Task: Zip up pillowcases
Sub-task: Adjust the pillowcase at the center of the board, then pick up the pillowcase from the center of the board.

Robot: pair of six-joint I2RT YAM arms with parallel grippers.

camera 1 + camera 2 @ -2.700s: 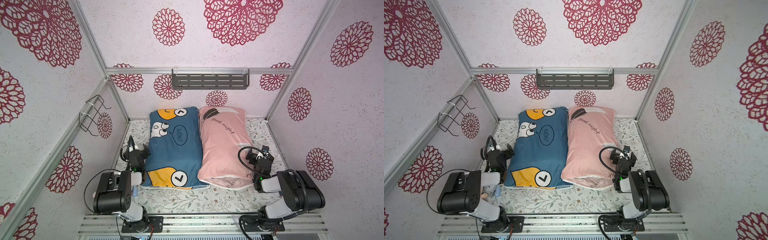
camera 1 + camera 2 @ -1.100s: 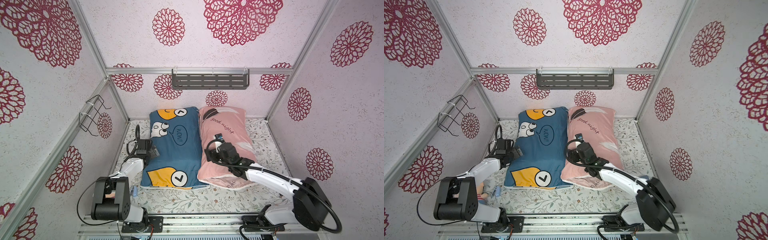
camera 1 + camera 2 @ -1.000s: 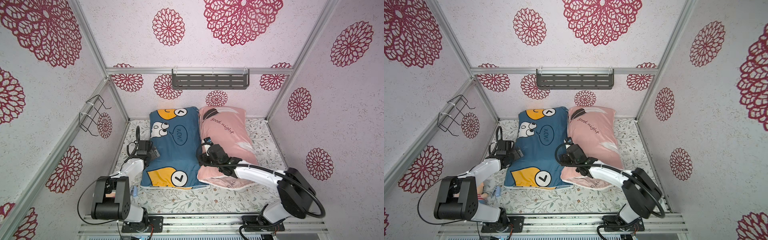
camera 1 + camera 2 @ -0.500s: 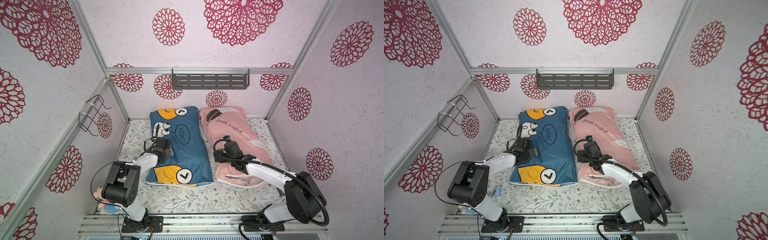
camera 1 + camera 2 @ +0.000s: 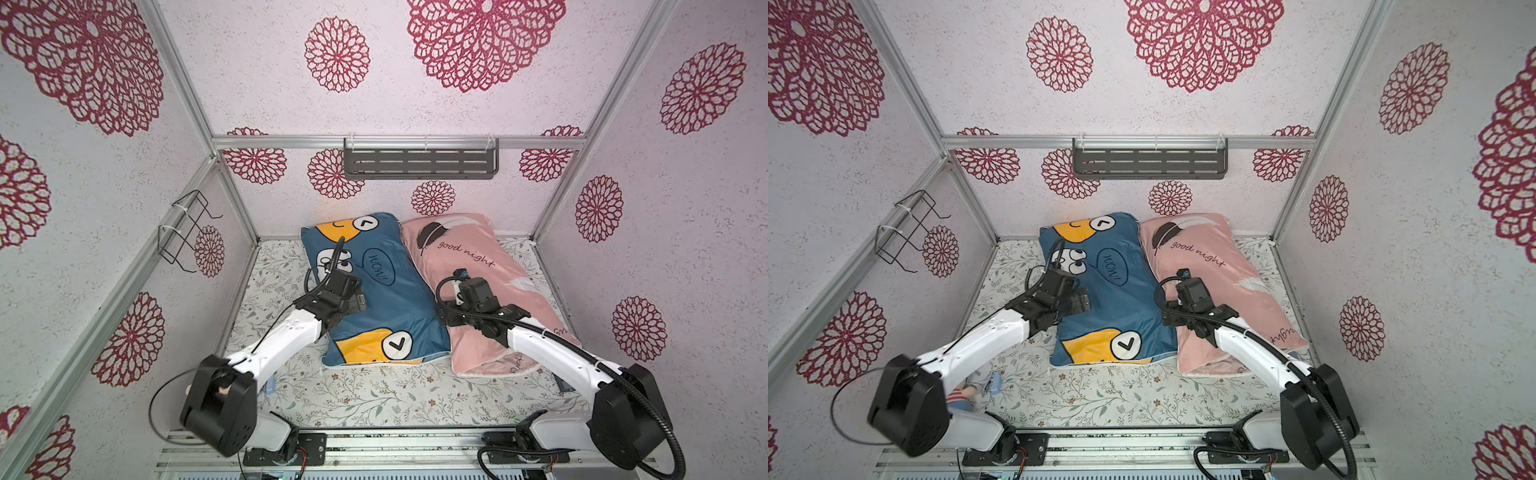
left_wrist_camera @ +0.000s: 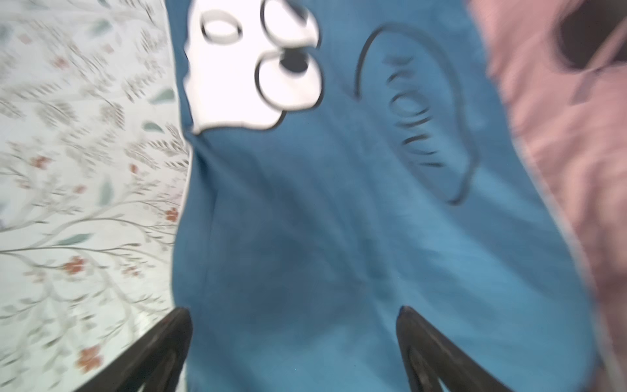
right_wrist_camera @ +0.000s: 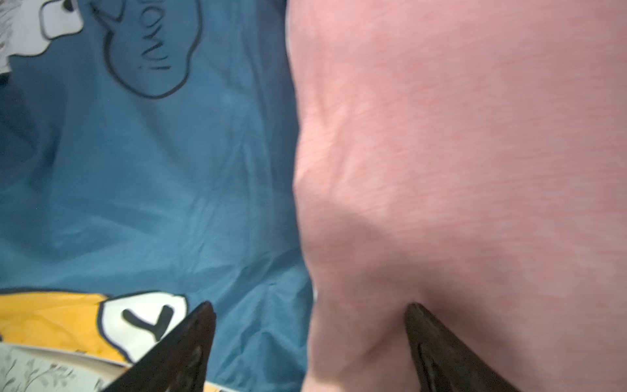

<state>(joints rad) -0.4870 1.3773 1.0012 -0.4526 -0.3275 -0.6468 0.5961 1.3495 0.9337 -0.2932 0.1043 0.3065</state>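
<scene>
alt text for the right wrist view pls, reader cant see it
The right claw, open, hangs over the line where a blue cartoon pillowcase meets a pink pillowcase, one black finger above each. The blue one shows a "WOW!" bubble and a yellow face.

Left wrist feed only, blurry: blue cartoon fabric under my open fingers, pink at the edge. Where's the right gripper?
Observer: The right gripper sits over the line where the blue pillowcase meets the pink pillowcase, one finger over each.
Operator: Gripping anything?
Observer: No. Its jaws are open, nothing pinched between them.
Operator: Pink zipper visible?
Observer: No zipper that I can make out. In both top views, its end nearest the robot shows paler inner fabric.
</scene>
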